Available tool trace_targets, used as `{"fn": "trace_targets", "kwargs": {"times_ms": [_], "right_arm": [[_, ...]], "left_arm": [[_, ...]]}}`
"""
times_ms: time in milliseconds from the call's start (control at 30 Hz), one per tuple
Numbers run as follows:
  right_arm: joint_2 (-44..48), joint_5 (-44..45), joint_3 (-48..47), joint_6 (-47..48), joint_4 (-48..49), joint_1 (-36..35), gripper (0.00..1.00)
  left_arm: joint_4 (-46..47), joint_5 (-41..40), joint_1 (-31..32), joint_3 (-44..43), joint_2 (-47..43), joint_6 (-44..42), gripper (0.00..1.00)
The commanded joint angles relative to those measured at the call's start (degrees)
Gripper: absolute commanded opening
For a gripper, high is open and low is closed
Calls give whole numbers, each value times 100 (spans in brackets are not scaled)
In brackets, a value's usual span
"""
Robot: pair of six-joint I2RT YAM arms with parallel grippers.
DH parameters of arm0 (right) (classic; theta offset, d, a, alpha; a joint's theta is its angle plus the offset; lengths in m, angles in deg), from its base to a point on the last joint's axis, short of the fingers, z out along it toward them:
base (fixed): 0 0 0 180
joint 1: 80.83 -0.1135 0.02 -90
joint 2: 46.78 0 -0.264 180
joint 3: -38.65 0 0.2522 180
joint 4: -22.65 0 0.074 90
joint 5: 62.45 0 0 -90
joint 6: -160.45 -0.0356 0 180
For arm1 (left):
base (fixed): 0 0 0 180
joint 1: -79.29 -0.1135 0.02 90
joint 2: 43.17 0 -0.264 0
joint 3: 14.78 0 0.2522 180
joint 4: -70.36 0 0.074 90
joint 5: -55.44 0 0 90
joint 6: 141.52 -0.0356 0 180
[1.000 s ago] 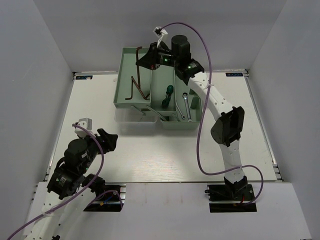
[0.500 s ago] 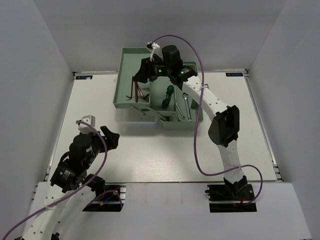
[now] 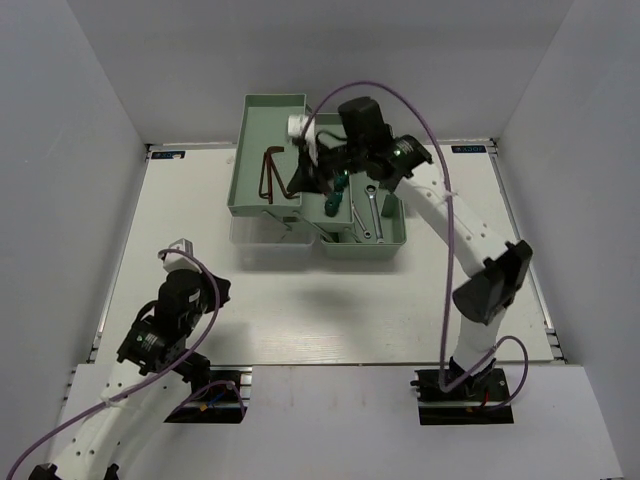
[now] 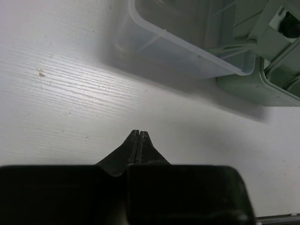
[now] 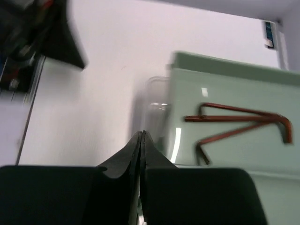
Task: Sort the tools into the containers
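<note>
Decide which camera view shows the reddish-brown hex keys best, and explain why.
The right wrist view is best. There the hex keys lie large and unobstructed in the green tray, and their L-bends are plain, though slightly blurred. The top external view shows them only small and thin. The left wrist view does not show them.

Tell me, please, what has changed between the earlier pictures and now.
The right gripper lowered a hex key into the left tray beside another, let it go, then pulled back and shut empty. The left gripper moved lower and shut empty. The screwdriver and wrenches stayed put.
</note>
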Motion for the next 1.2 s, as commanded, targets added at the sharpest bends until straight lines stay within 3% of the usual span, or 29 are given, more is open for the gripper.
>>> {"fn": "trace_targets", "kwargs": {"times_ms": [0,67,100,133,200,233,433,700,933,1067,1167], "right_arm": [[413,-8,596,3606,-2046,-590,4],[563,414,1352,4329,-2207,-1003,22],[616,738,1510,4426,-2172,-1196,40],[643,1124,1860,4522,-1928,-1415,46],[748,1530,2563,4383,-1158,-1698,55],[731,2132,2679,4130,-595,-1803,59],[-49,3629,2434,3399,675,-2313,61],[-455,4616,2408,3126,2081,-2507,58],[-973,4837,2127,2968,2135,-2472,58],[-1368,4846,1934,2889,2118,-2393,58],[-1484,4854,1784,2775,2030,-2331,51]], "left_arm": [[146,-161,-38,15,-103,201,20],[146,-161,-38,15,-173,201,33],[146,-161,-38,15,-173,201,38],[146,-161,-38,15,-243,201,44],[146,-108,-38,15,-314,201,44],[198,-108,-38,15,-392,201,44],[199,-55,-38,68,-683,201,44],[93,-204,-38,68,-929,315,44],[-583,-1204,-38,-46,-1315,1079,32],[-1022,-1548,-38,-151,-1316,1597,32],[-1023,-1549,-38,-152,-1316,1721,37]]}}
